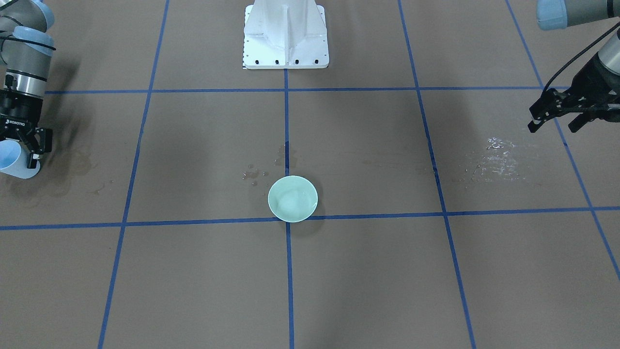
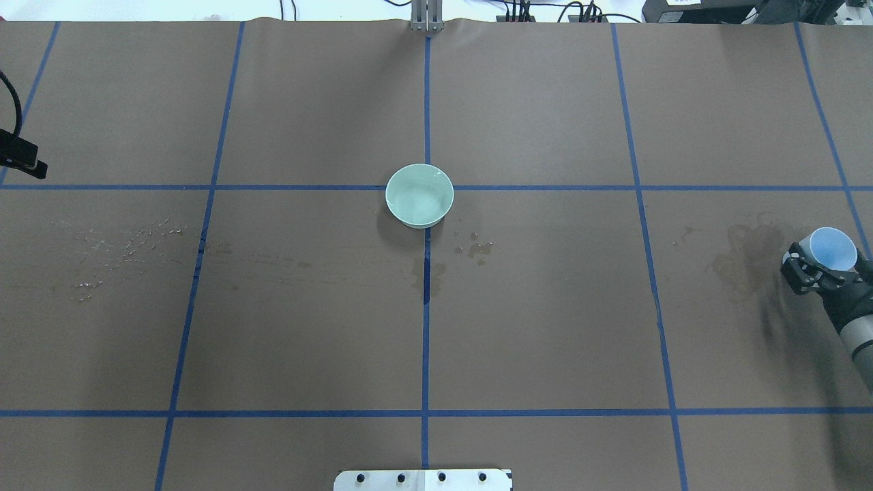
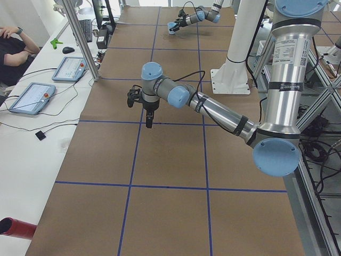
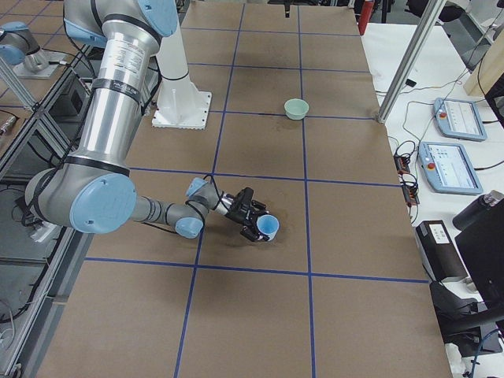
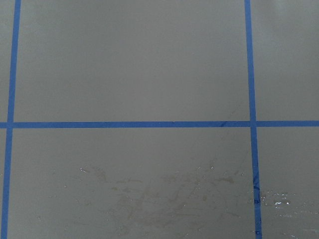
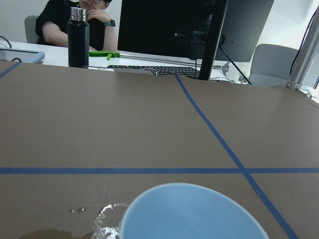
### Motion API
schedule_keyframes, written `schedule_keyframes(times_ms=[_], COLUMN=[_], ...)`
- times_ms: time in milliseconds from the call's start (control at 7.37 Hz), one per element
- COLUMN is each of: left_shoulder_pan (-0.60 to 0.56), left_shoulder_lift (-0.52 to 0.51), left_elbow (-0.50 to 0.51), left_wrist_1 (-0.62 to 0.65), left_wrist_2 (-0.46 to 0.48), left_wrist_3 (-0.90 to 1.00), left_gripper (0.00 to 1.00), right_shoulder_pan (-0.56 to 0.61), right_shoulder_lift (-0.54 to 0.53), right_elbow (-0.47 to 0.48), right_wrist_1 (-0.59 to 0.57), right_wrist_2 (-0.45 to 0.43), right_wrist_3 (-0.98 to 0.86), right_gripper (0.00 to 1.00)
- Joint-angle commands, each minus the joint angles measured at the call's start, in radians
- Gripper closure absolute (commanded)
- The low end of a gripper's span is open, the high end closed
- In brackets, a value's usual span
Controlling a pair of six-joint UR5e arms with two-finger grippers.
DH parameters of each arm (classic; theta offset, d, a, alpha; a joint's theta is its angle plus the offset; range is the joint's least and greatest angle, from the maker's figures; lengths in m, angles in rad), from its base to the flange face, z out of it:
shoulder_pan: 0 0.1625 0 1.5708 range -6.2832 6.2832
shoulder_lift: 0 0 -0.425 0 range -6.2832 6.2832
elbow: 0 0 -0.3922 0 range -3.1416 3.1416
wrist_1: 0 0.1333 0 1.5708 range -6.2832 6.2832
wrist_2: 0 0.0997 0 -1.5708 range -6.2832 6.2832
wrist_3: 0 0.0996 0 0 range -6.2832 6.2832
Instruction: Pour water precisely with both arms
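Observation:
A mint-green bowl [image 1: 292, 198] stands at the table's middle on a blue tape crossing; it also shows in the overhead view [image 2: 419, 195]. My right gripper [image 2: 818, 273] is open around a pale-blue cup [image 2: 829, 247] low over the table's right end, far from the bowl. The cup [image 1: 10, 157] shows at the front view's left edge, and its rim [image 6: 192, 214] fills the bottom of the right wrist view. My left gripper [image 1: 553, 127] is open and empty above the left end. Water droplets [image 1: 494, 160] glisten below it. Water inside the cup or bowl cannot be made out.
Small wet spots [image 2: 477, 249] lie beside the bowl and a damp stain [image 2: 743, 262] near the cup. The white pedestal [image 1: 286, 36] stands at the robot's side. Operators' desks with tablets [image 3: 32, 96] and a black bottle [image 6: 78, 37] line the far edge.

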Motion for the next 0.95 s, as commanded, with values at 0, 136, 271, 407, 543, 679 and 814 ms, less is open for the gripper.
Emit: schedule_keyframes(times_ms=[0,136,271,407,543,679,814], left_shoulder_pan=[0.000,0.000,0.000,0.000,0.002,0.002,0.006], left_shoulder_lift=[-0.001,-0.001,-0.001,-0.001,-0.001,-0.006,-0.036], left_elbow=[-0.001,0.001,0.001,-0.001,0.001,0.003,-0.002], left_wrist_1=[0.000,0.000,0.000,0.000,0.000,-0.002,0.000], left_wrist_2=[0.000,-0.002,-0.002,-0.002,0.000,-0.002,-0.002], left_wrist_3=[0.000,0.000,-0.002,-0.002,-0.002,-0.014,-0.068], left_gripper=[0.00,0.00,0.00,0.00,0.00,0.00,0.00], right_shoulder_pan=[0.001,0.002,0.004,0.009,0.057,0.155,0.277], right_shoulder_lift=[-0.049,-0.058,-0.084,-0.100,-0.100,-0.102,-0.102], right_elbow=[0.013,0.049,0.112,0.166,0.198,0.238,0.269], right_wrist_1=[0.085,0.083,0.082,0.077,0.077,0.074,0.068], right_wrist_2=[0.020,0.020,0.043,0.049,0.100,0.215,0.367], right_wrist_3=[-0.046,-0.055,-0.089,-0.103,-0.156,-0.230,-0.306], right_gripper=[0.00,0.00,0.00,0.00,0.00,0.00,0.00])
